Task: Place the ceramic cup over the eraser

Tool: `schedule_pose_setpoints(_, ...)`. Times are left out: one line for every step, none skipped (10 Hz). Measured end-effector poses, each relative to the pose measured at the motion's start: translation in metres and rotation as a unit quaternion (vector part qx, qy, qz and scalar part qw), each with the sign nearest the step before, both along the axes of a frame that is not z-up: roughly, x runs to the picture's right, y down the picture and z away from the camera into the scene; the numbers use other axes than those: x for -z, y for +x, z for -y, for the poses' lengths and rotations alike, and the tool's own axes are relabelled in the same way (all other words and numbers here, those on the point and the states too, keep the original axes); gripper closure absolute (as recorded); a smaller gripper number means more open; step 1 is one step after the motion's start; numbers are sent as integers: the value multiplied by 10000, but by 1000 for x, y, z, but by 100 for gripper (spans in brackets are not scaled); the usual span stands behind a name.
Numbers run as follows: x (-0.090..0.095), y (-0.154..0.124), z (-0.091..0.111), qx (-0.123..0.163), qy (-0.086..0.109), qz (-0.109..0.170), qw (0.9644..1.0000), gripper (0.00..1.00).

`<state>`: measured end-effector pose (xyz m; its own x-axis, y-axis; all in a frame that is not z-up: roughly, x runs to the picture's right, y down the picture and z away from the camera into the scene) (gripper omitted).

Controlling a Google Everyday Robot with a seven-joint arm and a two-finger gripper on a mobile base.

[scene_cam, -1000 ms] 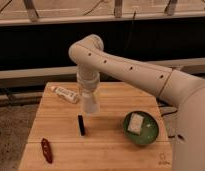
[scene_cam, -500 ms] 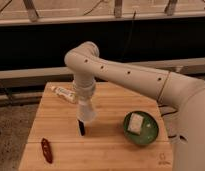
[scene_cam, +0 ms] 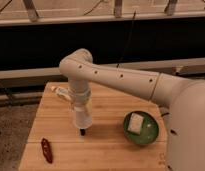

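Note:
The gripper (scene_cam: pixel 81 111) hangs from the white arm over the left middle of the wooden table (scene_cam: pixel 108 150). It is shut on the ceramic cup (scene_cam: pixel 82 120), a small white tapered cup held upright and low. The eraser (scene_cam: pixel 82 132) is a thin black bar on the table. Only its near end shows, just below the cup's lower rim. The rest is hidden behind the cup. I cannot tell whether the cup touches the table.
A green bowl (scene_cam: pixel 146 135) holding a white block (scene_cam: pixel 136 123) stands at the right. A red chili-shaped item (scene_cam: pixel 46 150) lies at the front left. A white tube (scene_cam: pixel 60 91) lies at the back left, partly behind the arm.
The gripper has carried the cup forward and down. The cup now hides most of the eraser, which lay in full view before.

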<state>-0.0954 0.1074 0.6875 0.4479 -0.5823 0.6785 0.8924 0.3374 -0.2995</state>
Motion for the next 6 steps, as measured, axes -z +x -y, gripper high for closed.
schedule_pose_setpoints(-2, -1, -4, 49, -19, 7, 10000, 100)
schedule_pose_setpoints(-4, -3, -8, 74, -11, 29, 10000, 100)
schedule_pose_setpoints(-9, -6, -13, 104, 5, 53, 9999, 100)
schedule_pose_setpoints(-14, -7, -17, 110, 43, 85, 9999, 100)
schedule_pose_setpoints(-18, -8, -21, 101, 105, 129, 9998, 100)
schedule_pose_setpoints(-22, -7, -24, 105, 157, 158, 9997, 100)
